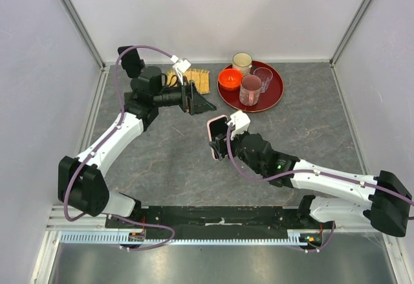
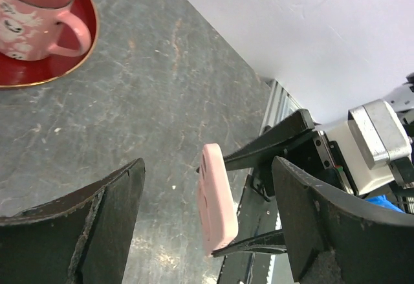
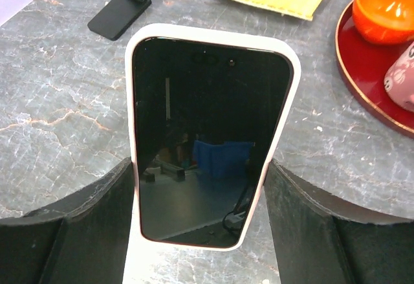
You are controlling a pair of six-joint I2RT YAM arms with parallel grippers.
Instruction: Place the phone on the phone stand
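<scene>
Right gripper [image 3: 200, 167] clamps the phone [image 3: 207, 103]; ease it, upright, onto the stand [image 3: 119, 13] at eleven o'clock. Left gripper [image 2: 208, 167] gapes wide, empty.

My landmark: the round red lacquer tray [image 1: 277, 95]. On it I see a small orange bowl [image 1: 229, 78] at its left edge, a cream ceramic mug [image 1: 242, 61] at its back, a clear drinking glass [image 1: 263, 77] mid-tray, and a pink ceramic mug [image 1: 250, 90] in front of that glass. Yellow woven mat [image 1: 202, 80] just left of tray. Small black phone stand [image 3: 116, 17] left of tray, nearer me than mat. Pink-cased black-screen phone [image 1: 217, 132] front-left of tray, between the fingers of the right gripper [image 3: 199, 167].
</scene>
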